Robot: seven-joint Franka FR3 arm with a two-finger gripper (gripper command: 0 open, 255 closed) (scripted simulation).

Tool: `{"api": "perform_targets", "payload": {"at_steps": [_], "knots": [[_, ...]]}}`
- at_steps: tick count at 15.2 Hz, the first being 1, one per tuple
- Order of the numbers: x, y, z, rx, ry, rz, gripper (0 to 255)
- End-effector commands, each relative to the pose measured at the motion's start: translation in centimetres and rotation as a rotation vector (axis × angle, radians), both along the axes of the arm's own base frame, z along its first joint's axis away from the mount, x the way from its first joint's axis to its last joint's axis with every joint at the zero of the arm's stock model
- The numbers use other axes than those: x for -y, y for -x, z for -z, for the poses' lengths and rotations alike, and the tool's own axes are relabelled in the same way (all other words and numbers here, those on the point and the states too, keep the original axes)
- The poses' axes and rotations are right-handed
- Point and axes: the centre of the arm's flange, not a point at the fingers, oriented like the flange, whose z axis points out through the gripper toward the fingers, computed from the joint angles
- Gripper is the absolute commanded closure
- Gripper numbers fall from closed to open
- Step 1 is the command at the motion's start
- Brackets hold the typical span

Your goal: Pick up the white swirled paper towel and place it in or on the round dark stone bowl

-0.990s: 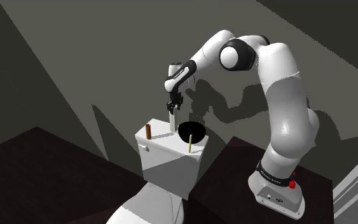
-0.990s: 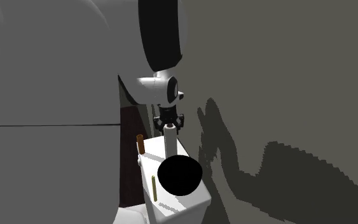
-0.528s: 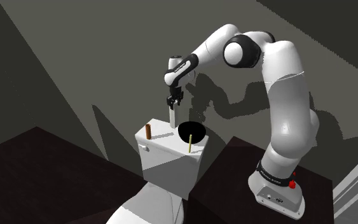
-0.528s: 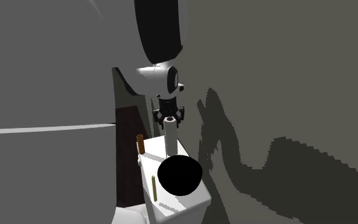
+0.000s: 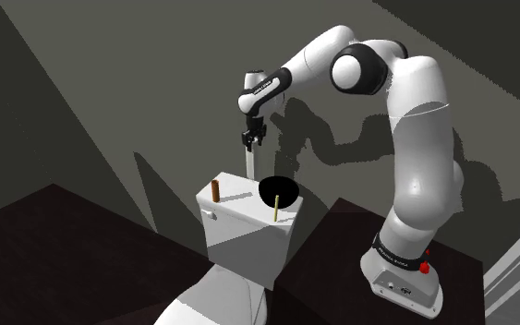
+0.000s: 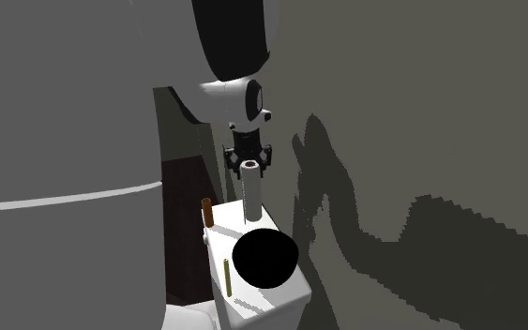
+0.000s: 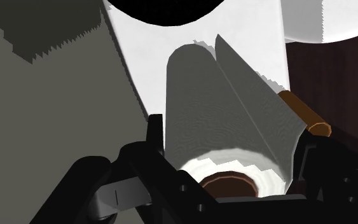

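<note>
One upright roll [image 5: 248,164], clamped by its top in the end effector [image 5: 249,144] above the tank's [image 5: 230,198] back edge; height likely meant to clear the bowl [image 5: 278,191] rim.

1. The shoulder view sits well behind the gripper [image 5: 250,138], looking down at the toilet tank [image 5: 235,196].
2. The second exterior view faces the gripper closely, sharing that tank.
3. The wrist view looks along the gripper.
</note>
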Motion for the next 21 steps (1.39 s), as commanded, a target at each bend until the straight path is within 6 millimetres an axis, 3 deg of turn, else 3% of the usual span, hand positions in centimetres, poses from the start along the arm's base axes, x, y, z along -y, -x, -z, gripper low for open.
{"api": "perform_targets", "payload": {"at_steps": [1,11,21], "knots": [[0.0,0.1,-1.1,0.0,0.0,0.0,255],[0.0,0.1,-6.1,0.0,0.0,0.0,255],[1.6,11.8,-12.0,0.0,0.0,0.0,255]]}}
